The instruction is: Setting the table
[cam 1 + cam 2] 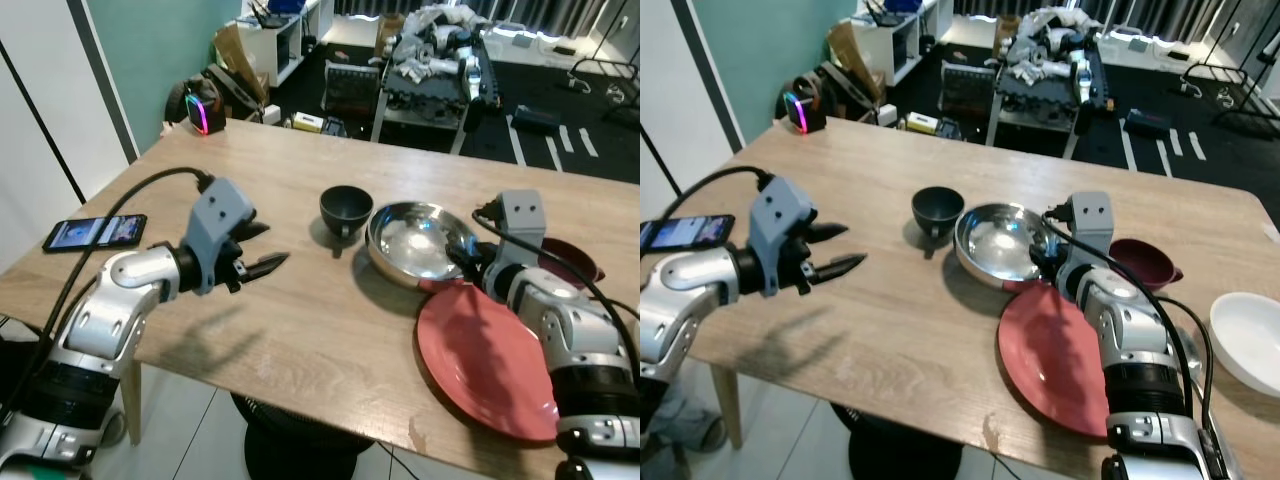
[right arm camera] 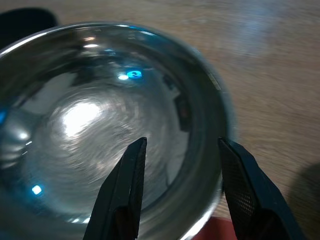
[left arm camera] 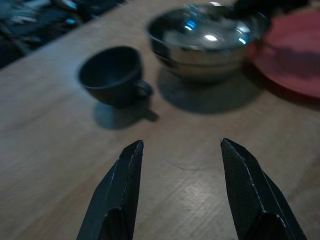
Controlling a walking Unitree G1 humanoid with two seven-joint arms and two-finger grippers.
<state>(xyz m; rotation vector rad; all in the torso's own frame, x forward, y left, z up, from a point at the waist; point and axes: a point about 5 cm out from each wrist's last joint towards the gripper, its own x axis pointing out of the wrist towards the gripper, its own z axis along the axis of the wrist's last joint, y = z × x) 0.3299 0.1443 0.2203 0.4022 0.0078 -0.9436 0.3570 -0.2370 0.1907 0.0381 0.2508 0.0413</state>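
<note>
- Right hand [image 2: 180,150] is spread wide over the near rim of the steel bowl [image 1: 418,240], one finger inside the wall and one outside, not yet closed on it
- The bowl sits on the tabletop [image 1: 300,330] at mid-table, its near edge touching or just overlapping the red plate [image 1: 485,365]; a dark red bowl [image 1: 1145,262] lies just beyond the right arm
- Judging by its thin polished wall, the bowl should be light, stiff and slippery; a pinch across the rim is the natural hold, and it could slide or tip if squeezed off-centre
- Left hand [image 1: 262,250] hovers open above bare wood, pointed towards the black cup [image 1: 345,210], which stands just left of the bowl
- The cup looks small, rigid and possibly breakable; its wall or small handle would take a grip
- A white bowl [image 1: 1250,340] sits at the right edge, a phone [image 1: 95,232] far left
</note>
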